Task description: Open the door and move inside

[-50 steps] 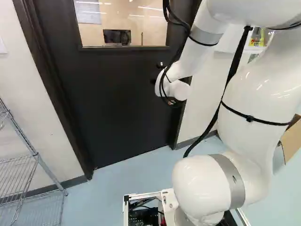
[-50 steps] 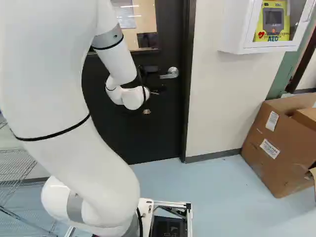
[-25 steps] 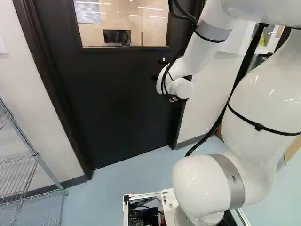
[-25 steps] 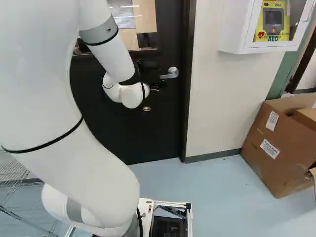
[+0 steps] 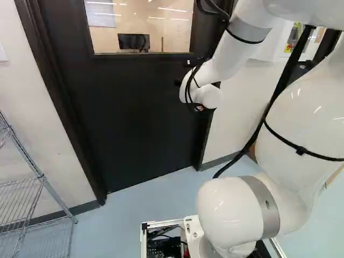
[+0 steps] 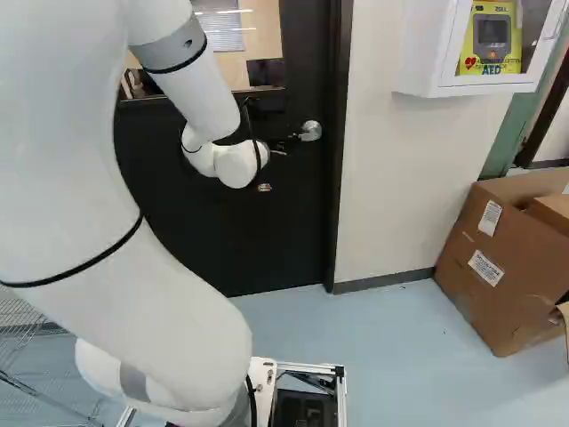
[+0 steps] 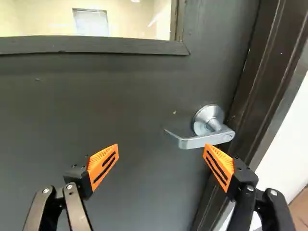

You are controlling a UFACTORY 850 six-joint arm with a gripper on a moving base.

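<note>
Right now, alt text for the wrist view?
Open gripper facing a closed dark door, with one orange pad close to its silver lever handle; contact is unclear. The door's window sits higher than the handle, and a dark frame runs along the handle side.

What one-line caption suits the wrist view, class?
Open gripper facing a dark door, its lever handle near one orange pad.

Pincer [image 6: 284, 143], partly hidden behind the arm [image 6: 194, 98], before the dark door [image 6: 267, 249]. Just right of the pincer, the handle [image 6: 310, 131]; contact indeterminable. Above, the window [image 6: 258, 46]; above and well right, a white cabinet [image 6: 421, 55] enclosing a yellow device [image 6: 492, 55]; below and right, a carton [image 6: 498, 267] on the floor [image 6: 391, 329]; below and left, wire shelving [image 6: 20, 331].
</note>
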